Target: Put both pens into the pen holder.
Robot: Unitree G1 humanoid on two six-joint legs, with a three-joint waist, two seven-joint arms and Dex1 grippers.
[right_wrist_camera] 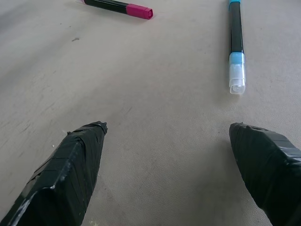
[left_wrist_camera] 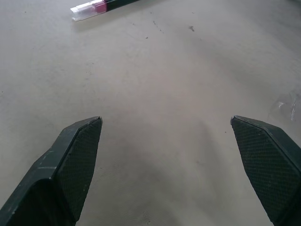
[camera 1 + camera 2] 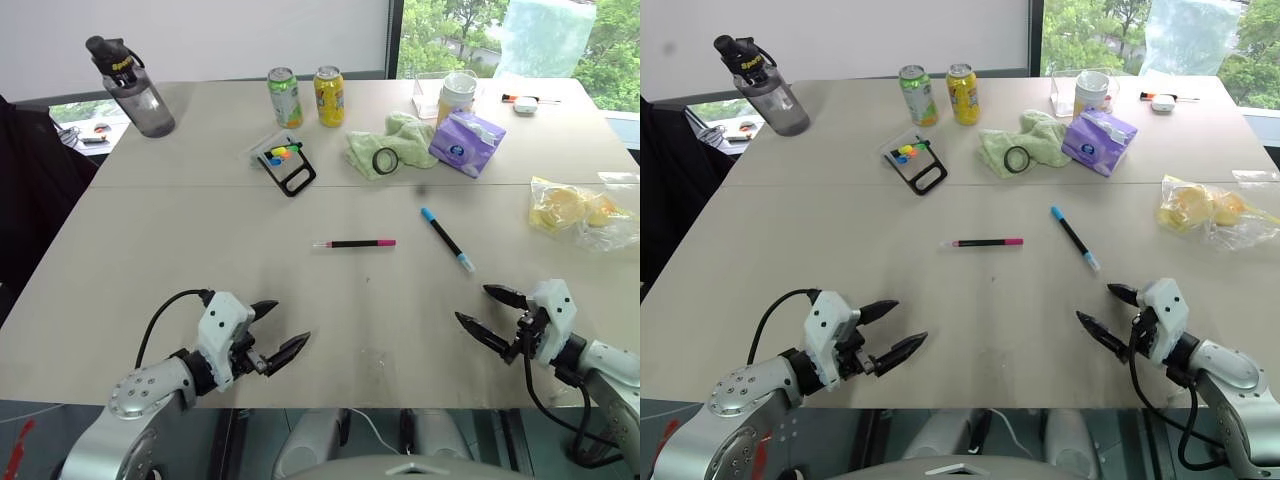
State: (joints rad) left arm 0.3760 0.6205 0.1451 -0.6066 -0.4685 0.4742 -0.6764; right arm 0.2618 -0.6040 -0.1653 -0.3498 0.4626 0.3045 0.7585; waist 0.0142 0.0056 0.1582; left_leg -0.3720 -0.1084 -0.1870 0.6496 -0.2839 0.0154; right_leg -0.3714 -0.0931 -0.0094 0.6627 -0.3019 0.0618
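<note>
Two black-barrelled pens lie flat on the table's middle. The pink-ended pen (image 3: 354,243) rests crosswise; its clear cap (image 2: 89,8) shows in the left wrist view. The blue-ended pen (image 3: 447,240) lies slanted to its right, its clear tip (image 1: 236,70) nearest my right gripper. The pen holder (image 3: 284,163), a clear box with a black loop frame, lies tipped farther back on the left with small coloured markers in it. My left gripper (image 3: 284,327) hovers open near the front edge, empty. Low at the front right, my right gripper (image 3: 484,311) also stands open and empty, a short way before the blue pen.
Along the back stand a dark water bottle (image 3: 135,88), a green can (image 3: 285,97), a yellow can (image 3: 329,96), a cup (image 3: 457,95), a purple tissue pack (image 3: 466,142) and a green cloth (image 3: 388,145) with a black ring. A plastic bag (image 3: 583,212) lies at the right edge.
</note>
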